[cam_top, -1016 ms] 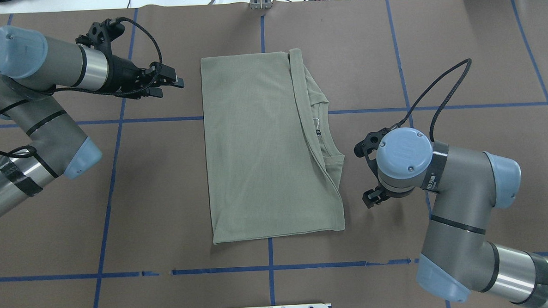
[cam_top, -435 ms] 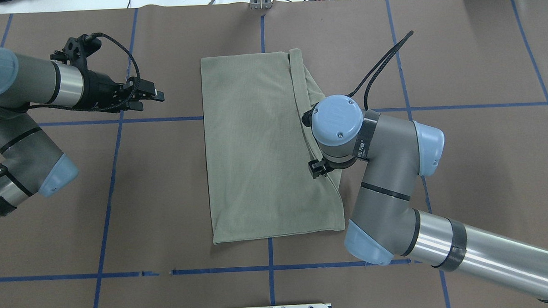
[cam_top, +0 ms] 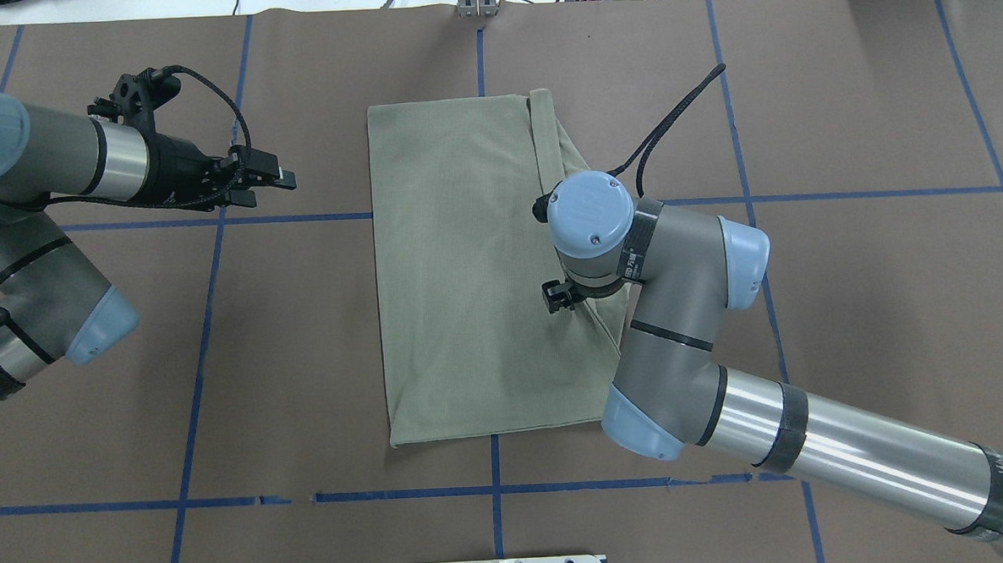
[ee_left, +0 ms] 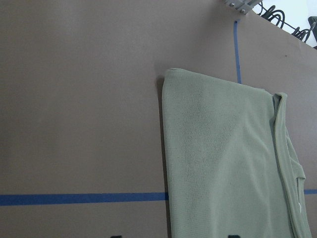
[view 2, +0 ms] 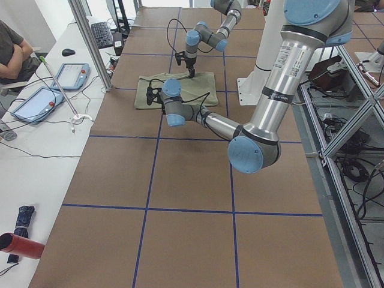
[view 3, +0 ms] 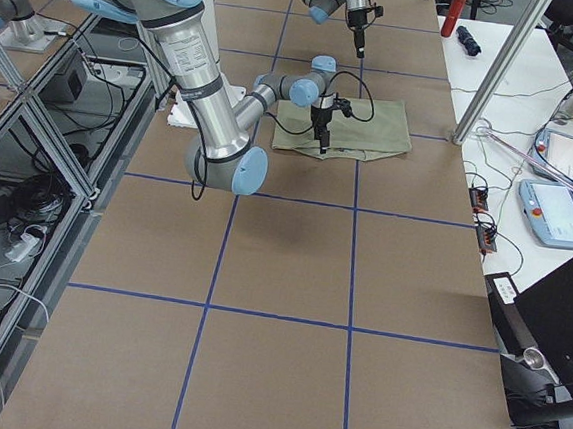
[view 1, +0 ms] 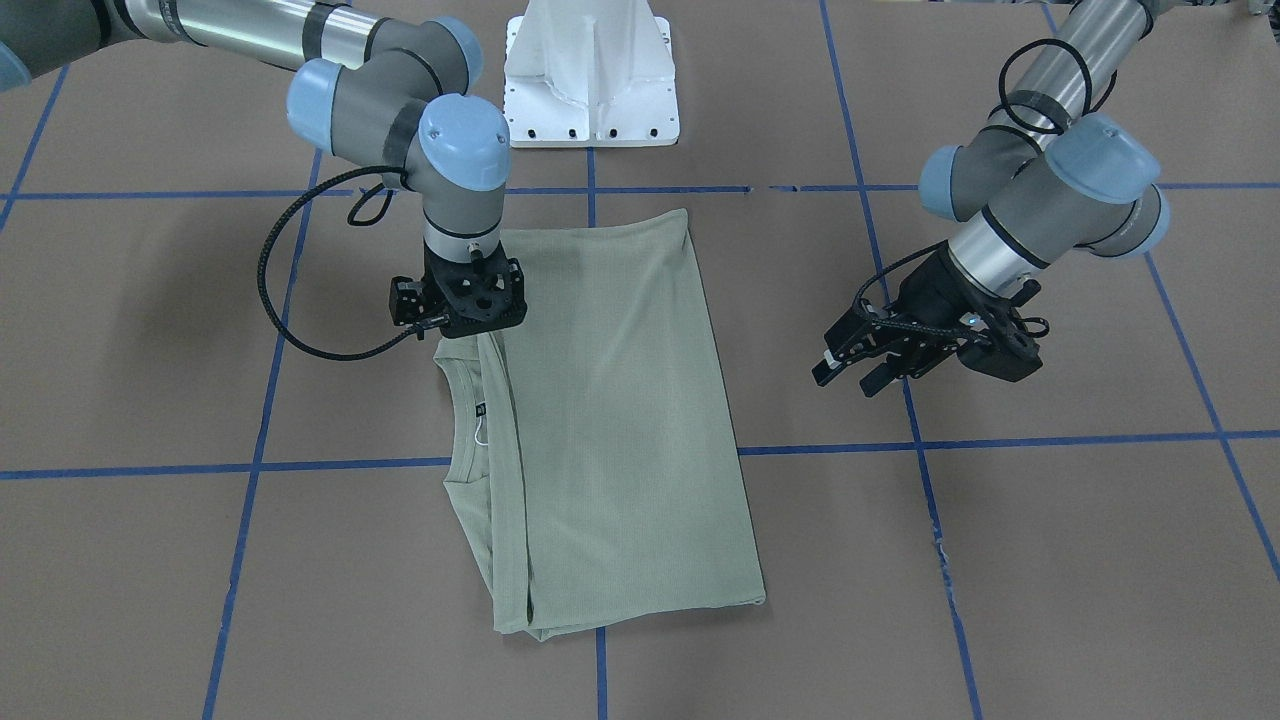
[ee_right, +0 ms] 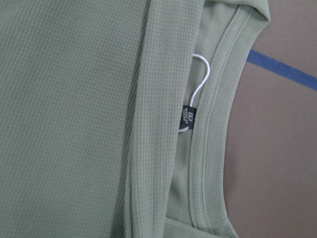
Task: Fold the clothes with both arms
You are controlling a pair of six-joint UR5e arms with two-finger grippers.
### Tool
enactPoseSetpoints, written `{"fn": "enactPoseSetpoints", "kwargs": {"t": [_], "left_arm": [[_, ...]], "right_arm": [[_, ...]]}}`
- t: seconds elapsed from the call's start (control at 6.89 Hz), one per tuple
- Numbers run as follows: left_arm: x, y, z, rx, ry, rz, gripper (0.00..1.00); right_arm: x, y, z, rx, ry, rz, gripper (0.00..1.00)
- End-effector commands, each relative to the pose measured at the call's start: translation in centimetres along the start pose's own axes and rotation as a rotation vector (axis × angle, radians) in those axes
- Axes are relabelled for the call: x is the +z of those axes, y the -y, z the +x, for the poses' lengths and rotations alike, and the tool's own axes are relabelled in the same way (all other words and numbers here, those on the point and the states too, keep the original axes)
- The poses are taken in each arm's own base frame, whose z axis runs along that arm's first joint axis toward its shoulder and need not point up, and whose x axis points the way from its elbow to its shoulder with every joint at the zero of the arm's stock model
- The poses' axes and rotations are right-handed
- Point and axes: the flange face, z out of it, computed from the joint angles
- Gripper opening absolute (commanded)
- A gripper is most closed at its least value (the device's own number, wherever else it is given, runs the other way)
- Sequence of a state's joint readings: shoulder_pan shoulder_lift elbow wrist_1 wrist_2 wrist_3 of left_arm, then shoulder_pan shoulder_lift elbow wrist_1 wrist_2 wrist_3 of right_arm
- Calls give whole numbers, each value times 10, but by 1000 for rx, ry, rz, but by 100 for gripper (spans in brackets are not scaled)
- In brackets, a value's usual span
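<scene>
**Step in hand.** The sage-green shirt lies flat on the brown-covered table. It is already folded to a narrow rectangle, with the round collar exposed along the edge on the robot's right. The work appears to be at the approach for a further fold: the right arm is positioned for a grasp at the collar edge.

**Right gripper.** The right gripper points straight down over the collar-side edge of the shirt. Its wrist camera looks directly onto the black neck label, the white string and the collar band. The fingers partly show below the wrist in the top and front views but do not show in the wrist view. The jaws are spread, but whether they touch the fabric cannot be told.

**Left gripper.** The left gripper is held off the shirt, well apart from the opposite long edge, and aimed toward it. Its jaws are spread and empty.

**Next move (judgement).**
- Lower the right gripper onto the collar edge.
- Pinch all stacked layers together, not the top layer alone.
- Bring the left gripper to a matching hold so that the fold stays square.
</scene>
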State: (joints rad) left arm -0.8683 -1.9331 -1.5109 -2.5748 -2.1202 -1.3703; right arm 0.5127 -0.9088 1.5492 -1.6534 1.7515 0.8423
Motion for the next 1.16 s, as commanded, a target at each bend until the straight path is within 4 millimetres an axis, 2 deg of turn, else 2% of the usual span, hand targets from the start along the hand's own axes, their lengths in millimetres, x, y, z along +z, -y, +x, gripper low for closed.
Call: {"fn": "enactPoseSetpoints", "kwargs": {"t": [0.0, 0.29, 0.44, 0.58, 0.73, 0.87, 1.02], "left_arm": [[0, 0, -3, -2, 3, -1, 80], [-1, -1, -1, 0, 1, -1, 80], [-1, -1, 0, 2, -2, -1, 80], [-3, -2, 2, 4, -6, -2, 80], [-5, -3, 5, 7, -12, -2, 80], [-7, -3, 7, 10, -17, -1, 80], [-10, -4, 9, 13, -22, 1, 80]], "right_arm": [[7, 12, 7, 17, -9, 0, 100], [-4, 44, 59, 36, -25, 17, 100], [3, 46, 86, -3, -30, -5, 100], [27, 32, 137, 19, -69, -33, 100], [17, 23, 145, -33, -49, -5, 100], [6, 37, 125, -21, -38, 8, 100], [2, 63, 98, 60, -31, 19, 100]]}}
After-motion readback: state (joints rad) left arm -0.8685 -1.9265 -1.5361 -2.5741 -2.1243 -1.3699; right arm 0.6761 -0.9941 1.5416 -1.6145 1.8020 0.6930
